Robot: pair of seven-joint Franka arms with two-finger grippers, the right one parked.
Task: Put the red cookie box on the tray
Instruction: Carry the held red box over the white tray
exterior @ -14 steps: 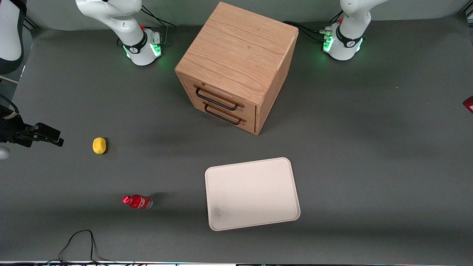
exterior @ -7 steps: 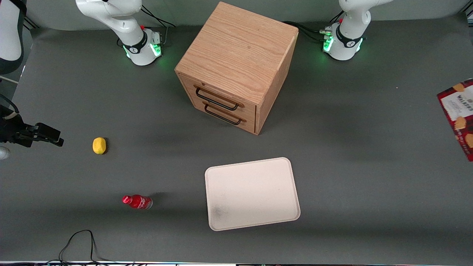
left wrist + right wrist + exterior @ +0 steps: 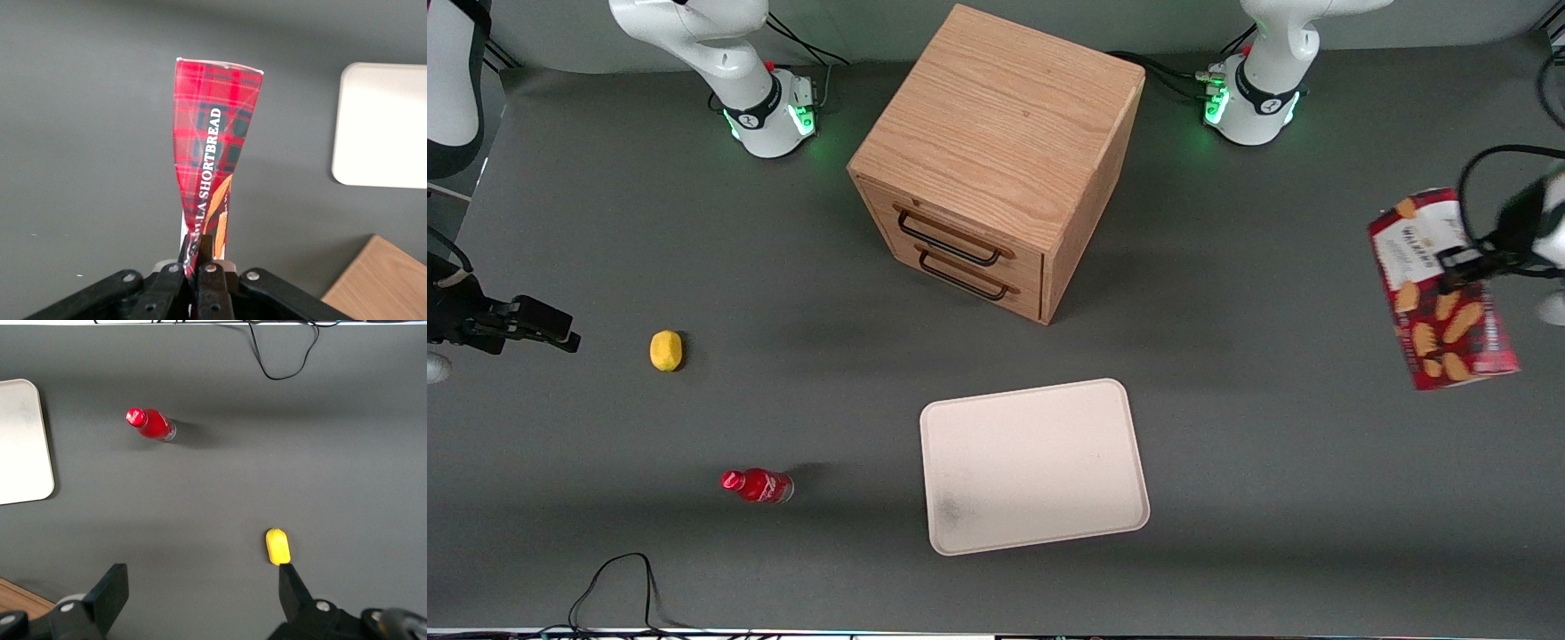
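Gripper [image 3: 1463,260] at right edge of front view, clamped on red cookie box [image 3: 1440,289], box in the air above table [image 3: 1272,373]. Tray [image 3: 1033,465] lower centre, bare, well apart from box.

The red cookie box [image 3: 1442,289] is glossy printed cardboard, the tray [image 3: 1032,466] smooth matt plastic, the cabinet [image 3: 996,160] grained wood.

White arms [image 3: 1280,53] with green-lit bases, black cables, and a black tool [image 3: 199,263]
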